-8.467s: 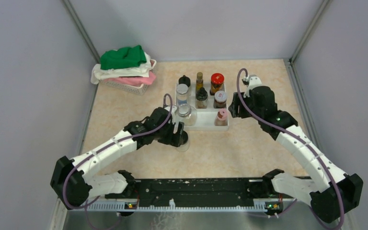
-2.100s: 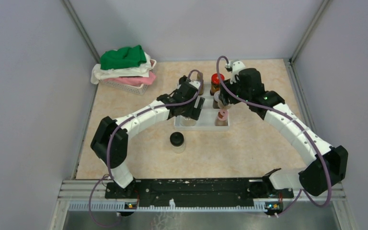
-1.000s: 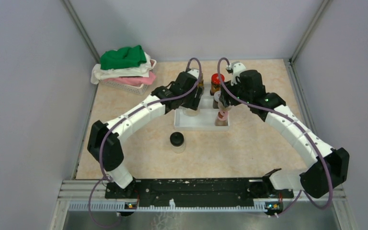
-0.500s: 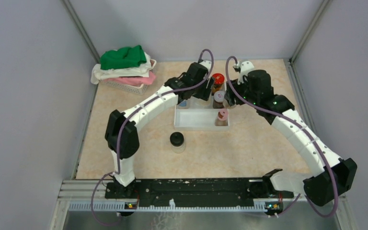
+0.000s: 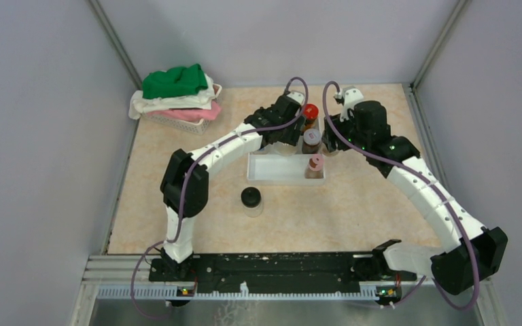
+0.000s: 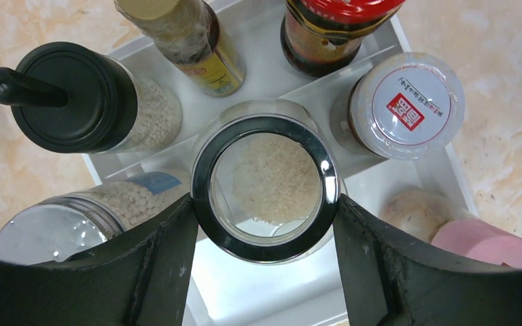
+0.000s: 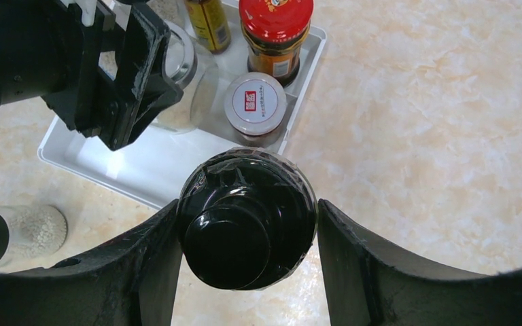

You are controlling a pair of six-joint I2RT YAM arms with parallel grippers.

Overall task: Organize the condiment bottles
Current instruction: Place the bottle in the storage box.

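The left hand (image 6: pixel 264 212) is clenched on the silver-rim jar (image 6: pixel 265 173), one finger against each side of its glass wall. It holds the jar upright over the middle step of the tray (image 5: pixel 279 175), between the silver-lidded jar (image 6: pixel 75 95) of white grains and the white-red cap (image 6: pixel 408 102). It looks meant for that gap, though I cannot tell whether its base has landed. The right hand (image 7: pixel 248 212) grasps the black-top jar (image 7: pixel 245 224) the same way, upright over the worktop (image 5: pixel 197 170) just beside the tray. It is probably waiting while the other arm crowds the rows. A lone jar (image 5: pixel 251 200) stands on the worktop in front of the tray, apart from the rest. The jars are round, smooth glass, so a side pinch suits them but would slip if loose. The silver rim frames a clear window onto pale grains, and the black top is glossy and domed. The tray is white, hard and stepped, lifting the back rows so their caps show. The worktop is mottled beige.
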